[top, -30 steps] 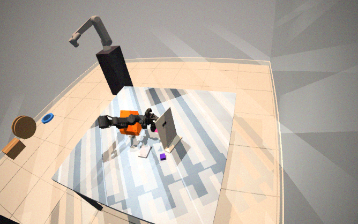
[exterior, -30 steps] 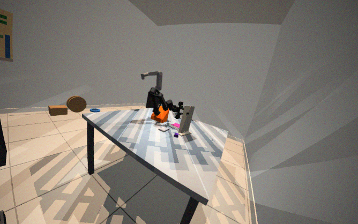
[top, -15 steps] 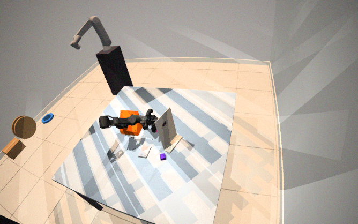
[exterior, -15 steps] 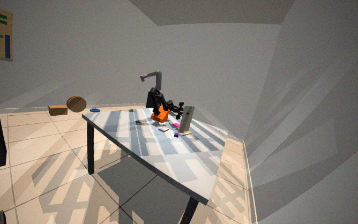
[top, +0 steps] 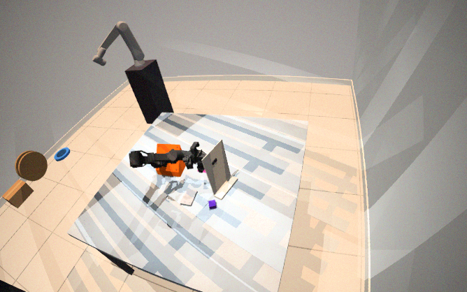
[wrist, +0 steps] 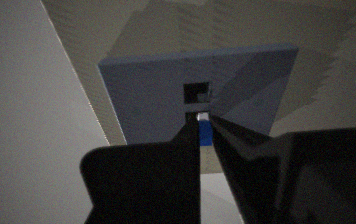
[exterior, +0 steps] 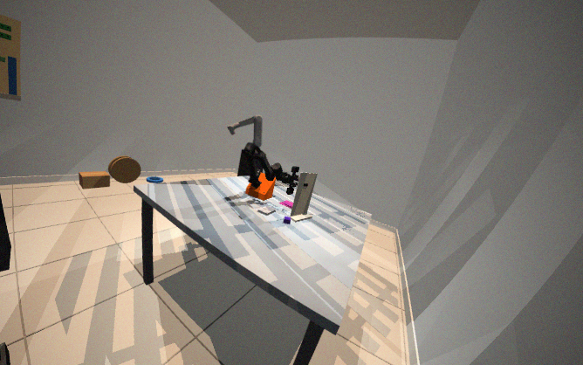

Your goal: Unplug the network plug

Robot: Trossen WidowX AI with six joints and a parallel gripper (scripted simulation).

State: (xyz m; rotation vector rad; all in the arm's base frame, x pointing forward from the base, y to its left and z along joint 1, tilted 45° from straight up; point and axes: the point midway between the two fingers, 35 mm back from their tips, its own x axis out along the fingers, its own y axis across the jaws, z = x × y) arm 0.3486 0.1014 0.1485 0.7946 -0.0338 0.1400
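Note:
The upright panel (top: 218, 176) (exterior: 302, 201) (wrist: 150, 90) stands on the table, its socket side facing the arm. In the wrist view it has an upper opening, which is empty, and a lower one. The small blue plug (wrist: 205, 133), with a pale piece at its far end, is at the lower opening; how deep it sits and how its tab stands cannot be told. My gripper (top: 204, 160) (exterior: 298, 178) (wrist: 202, 123) is shut on the plug, close to the panel. A magenta patch (exterior: 286, 203) (top: 201, 170), apparently the marked square, lies on the table below the gripper, mostly hidden in the top view.
A purple cube (top: 212, 204) (exterior: 287, 220) lies near the panel's foot (top: 226, 188) (exterior: 302, 217). A thin pale slab (top: 189, 198) (exterior: 266, 210) lies to its left. An orange block (top: 170, 169) (exterior: 261, 190) stands beside my arm. Another arm on a black pedestal (top: 149, 92) stands behind the table.

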